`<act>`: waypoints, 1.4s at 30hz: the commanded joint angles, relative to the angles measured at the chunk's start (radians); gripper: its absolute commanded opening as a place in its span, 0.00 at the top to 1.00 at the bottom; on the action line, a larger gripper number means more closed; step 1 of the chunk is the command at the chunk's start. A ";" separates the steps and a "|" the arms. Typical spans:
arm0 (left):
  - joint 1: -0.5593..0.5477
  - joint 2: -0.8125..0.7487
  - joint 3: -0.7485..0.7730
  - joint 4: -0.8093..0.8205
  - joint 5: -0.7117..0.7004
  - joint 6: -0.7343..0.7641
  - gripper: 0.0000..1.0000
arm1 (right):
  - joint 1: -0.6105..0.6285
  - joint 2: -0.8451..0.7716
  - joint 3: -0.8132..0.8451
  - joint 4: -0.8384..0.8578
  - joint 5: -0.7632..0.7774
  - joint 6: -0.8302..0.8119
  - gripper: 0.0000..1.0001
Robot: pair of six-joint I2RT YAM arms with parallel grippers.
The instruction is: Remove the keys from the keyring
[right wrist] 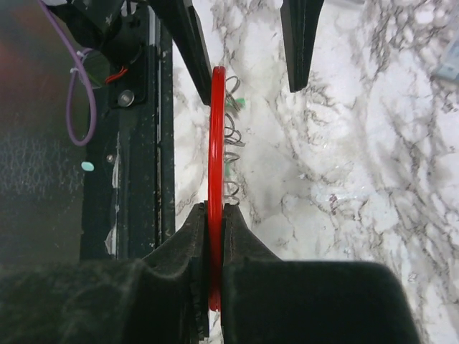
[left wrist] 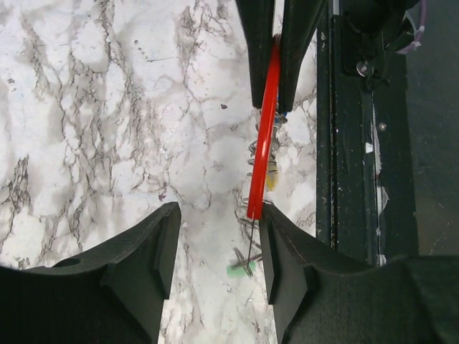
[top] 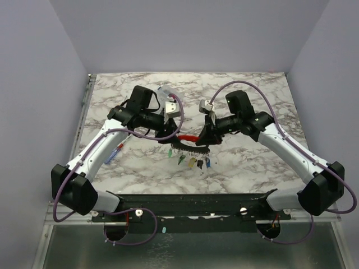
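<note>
We're watching the right gripper clamping tight on one end of the curved red keyring fob, its long axis running left to right between the arms over the marble table; the left gripper is gaping open at the other end, tiny coloured-tag keys hanging in a row beneath

Your left tool stands open over the table. The red keyring, pinched in the right tool, ends just beside your tool's right jaw, with a green key underneath.

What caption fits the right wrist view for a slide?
Right gripper clamps the red keyring fob; left gripper stands open beyond it.
</note>
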 commanded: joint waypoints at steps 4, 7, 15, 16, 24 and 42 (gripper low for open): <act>0.092 -0.055 -0.084 0.082 0.144 -0.040 0.49 | -0.003 -0.043 0.037 0.106 -0.006 0.089 0.99; 0.112 -0.064 -0.102 0.087 0.166 -0.039 0.59 | -0.005 -0.045 0.045 0.109 -0.014 0.099 0.99; 0.124 -0.102 -0.142 0.093 0.202 -0.019 0.72 | -0.025 -0.042 0.038 0.147 -0.030 0.135 0.99; 0.124 -0.101 -0.142 0.094 0.208 -0.021 0.79 | -0.025 -0.039 0.037 0.149 -0.041 0.136 0.99; 0.123 -0.103 -0.133 0.095 0.231 -0.049 1.00 | -0.024 0.016 0.048 0.118 -0.092 0.116 0.68; 0.093 -0.049 -0.140 0.121 0.225 -0.089 1.00 | 0.054 0.201 0.077 0.127 -0.094 0.049 0.31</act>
